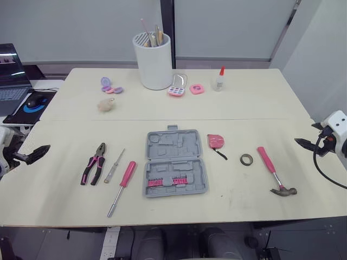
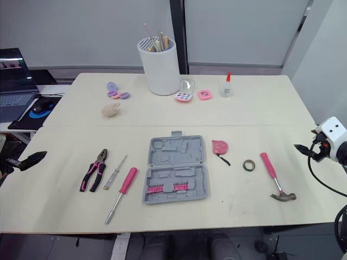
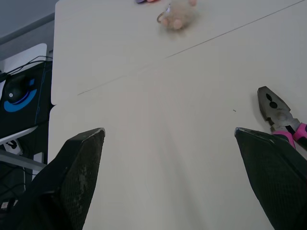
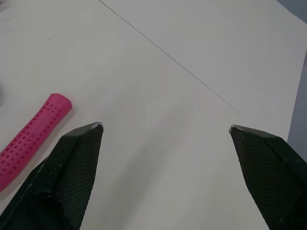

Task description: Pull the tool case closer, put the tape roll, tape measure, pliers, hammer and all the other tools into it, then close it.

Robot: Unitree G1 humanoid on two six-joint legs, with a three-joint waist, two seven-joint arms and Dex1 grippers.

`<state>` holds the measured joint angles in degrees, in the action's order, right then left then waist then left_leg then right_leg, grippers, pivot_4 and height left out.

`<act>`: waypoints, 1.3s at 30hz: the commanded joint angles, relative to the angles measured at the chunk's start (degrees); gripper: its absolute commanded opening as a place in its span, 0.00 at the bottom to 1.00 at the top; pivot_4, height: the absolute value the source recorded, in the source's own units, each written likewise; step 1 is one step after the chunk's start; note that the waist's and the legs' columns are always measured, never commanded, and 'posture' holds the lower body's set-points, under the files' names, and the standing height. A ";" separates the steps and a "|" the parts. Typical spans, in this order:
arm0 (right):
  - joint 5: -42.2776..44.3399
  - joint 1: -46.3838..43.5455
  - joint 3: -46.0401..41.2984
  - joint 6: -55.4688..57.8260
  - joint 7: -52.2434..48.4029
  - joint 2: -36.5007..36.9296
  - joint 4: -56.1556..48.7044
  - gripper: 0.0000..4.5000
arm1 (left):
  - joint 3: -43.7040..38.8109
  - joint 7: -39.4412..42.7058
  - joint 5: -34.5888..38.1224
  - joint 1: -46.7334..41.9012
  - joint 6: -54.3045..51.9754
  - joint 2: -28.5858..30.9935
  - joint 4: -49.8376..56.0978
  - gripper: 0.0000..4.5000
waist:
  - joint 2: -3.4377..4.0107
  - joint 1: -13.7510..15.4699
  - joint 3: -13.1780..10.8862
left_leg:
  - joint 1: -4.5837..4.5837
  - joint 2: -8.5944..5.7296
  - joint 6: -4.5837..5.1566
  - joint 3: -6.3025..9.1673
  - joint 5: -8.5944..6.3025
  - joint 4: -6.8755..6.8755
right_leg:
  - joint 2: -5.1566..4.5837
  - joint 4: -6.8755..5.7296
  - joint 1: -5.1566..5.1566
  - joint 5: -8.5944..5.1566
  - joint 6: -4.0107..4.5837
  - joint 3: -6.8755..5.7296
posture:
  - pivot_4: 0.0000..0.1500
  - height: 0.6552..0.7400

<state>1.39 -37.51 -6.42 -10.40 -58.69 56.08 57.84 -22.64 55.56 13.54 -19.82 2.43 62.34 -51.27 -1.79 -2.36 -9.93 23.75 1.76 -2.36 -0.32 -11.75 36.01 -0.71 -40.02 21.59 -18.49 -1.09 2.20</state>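
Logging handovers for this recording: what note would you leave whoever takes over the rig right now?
Left hand open, empty, at the table's left edge near the pliers.
Right hand open, empty, by the hammer.
Tool case lies open mid-table. Pink screwdriver and thin screwdriver are left of it, tape measure and tape roll right.
Done: nothing packed.
Left: pack all tools, close case.

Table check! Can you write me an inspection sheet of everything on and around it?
Surface: pale table, one seam across.
Job's things: tool case open, centre; pliers, thin screwdriver, pink screwdriver on its left; tape measure, tape roll, hammer on its right.
Clutter: white holder, glue bottle, pink palette, fuzzy ball, far side.
End effectors: left end effector open, empty; right end effector open, empty.
Cables: black cables by the mouse.
Surroundings: laptop on a side desk, left.
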 commanded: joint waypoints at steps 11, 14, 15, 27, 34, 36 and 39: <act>-0.56 2.10 3.24 2.47 -3.10 -0.90 -16.40 0.96 | 1.17 8.61 3.95 2.83 -7.59 -0.34 15.31 0.96 | 0.01 -0.11 0.00 | 0.01 0.01 0.00 0.00 0.00 0.01 | 0.01 -0.04 0.02 0.00 0.00 0.01 | 1.00 1.00; -1.02 4.10 5.72 7.79 -4.01 -2.50 -28.07 0.79 | 3.58 10.52 5.61 5.16 -12.52 -1.92 26.60 0.80 | 0.02 -0.09 0.01 | 0.01 0.02 -0.01 0.03 0.00 0.03 | 0.01 -0.09 0.01 0.00 0.00 0.00 | 1.00 1.00; -0.91 4.61 6.13 9.73 -4.06 -2.95 -30.68 0.73 | 4.18 10.62 5.67 5.70 -13.48 -2.22 28.96 0.75 | 0.02 -0.03 0.01 | 0.01 0.02 -0.01 0.05 0.00 0.06 | 0.03 -0.11 0.00 0.00 0.00 -0.01 | 1.00 1.00; -6.06 4.75 21.33 27.77 -3.04 -15.66 -53.89 0.10 | 22.43 7.18 -4.14 0.79 -14.98 -10.00 42.52 0.00 | 0.02 0.51 0.01 | 0.15 0.01 0.00 0.12 0.00 0.14 | 0.15 -0.14 0.11 0.00 0.00 0.00 | 1.00 1.00; -11.11 4.24 28.09 28.08 -0.76 -20.28 -53.27 0.00 | 28.83 6.46 -9.40 -3.42 -12.91 -13.89 38.94 0.00 | 0.01 0.58 0.02 | 0.16 -0.02 0.00 0.11 0.00 0.16 | 0.36 -0.14 0.12 0.00 0.00 0.01 | 1.00 1.00; -11.99 3.65 29.12 27.45 -0.36 -20.96 -52.20 0.00 | 30.40 6.54 -10.87 -4.02 -12.21 -14.32 37.89 0.00 | 0.01 0.57 0.02 | 0.16 -0.02 0.00 0.11 0.00 0.16 | 0.38 -0.14 0.12 0.00 0.00 0.02 | 1.00 1.00; -13.95 2.01 30.69 26.09 0.52 -22.15 -49.79 0.00 | 32.25 5.76 -12.67 -5.13 -12.00 -15.67 36.81 0.00 | 0.01 0.55 0.02 | 0.14 0.00 0.00 0.12 0.00 0.16 | 0.41 -0.15 0.13 0.00 0.00 0.02 | 1.00 1.00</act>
<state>-11.60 -33.80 24.10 17.02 -58.84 34.31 8.30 9.00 61.79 1.81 -23.82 -10.48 46.97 -14.67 -1.78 -1.80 -9.91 23.89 1.77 -2.36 -0.18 -11.75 36.17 -0.29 -40.19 21.72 -18.49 -1.10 2.20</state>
